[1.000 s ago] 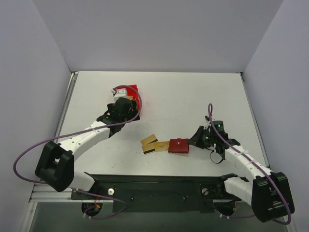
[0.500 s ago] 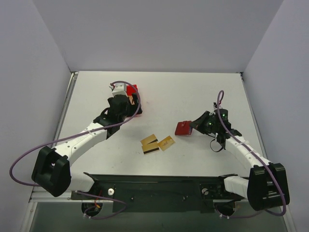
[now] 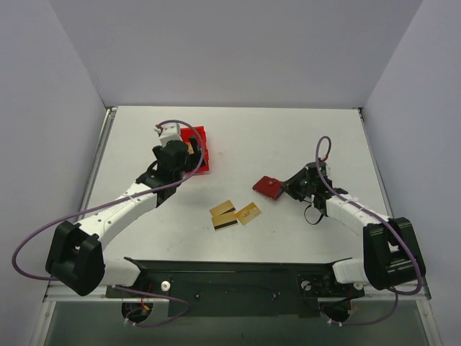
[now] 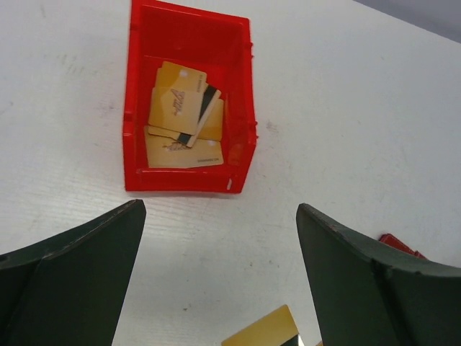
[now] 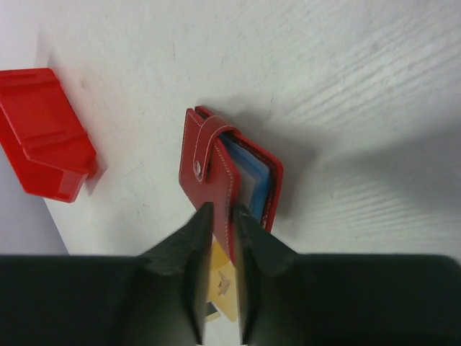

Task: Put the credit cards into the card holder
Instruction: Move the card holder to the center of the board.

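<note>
My right gripper (image 3: 287, 187) is shut on one flap of the dark red card holder (image 3: 268, 187), held tilted above the table; in the right wrist view the card holder (image 5: 216, 166) hangs partly open, showing blue slots and the snap tab, with my right gripper (image 5: 220, 216) pinching the flap. Three gold-tan credit cards (image 3: 232, 214) lie loose mid-table, two with a dark stripe. More cards (image 4: 184, 115) lie in the red bin (image 4: 238, 108). My left gripper (image 4: 216, 238) is open and empty near the bin; in the top view it (image 3: 186, 157) hangs over the bin's near side.
The red open-topped bin (image 3: 200, 148) stands at the back left, partly under the left arm. It also shows at the left edge of the right wrist view (image 5: 43, 130). Purple cables loop from both arms. Grey walls bound the white table.
My right gripper has carried the card holder back from the cards. My left arm has moved back, uncovering more of the bin.
</note>
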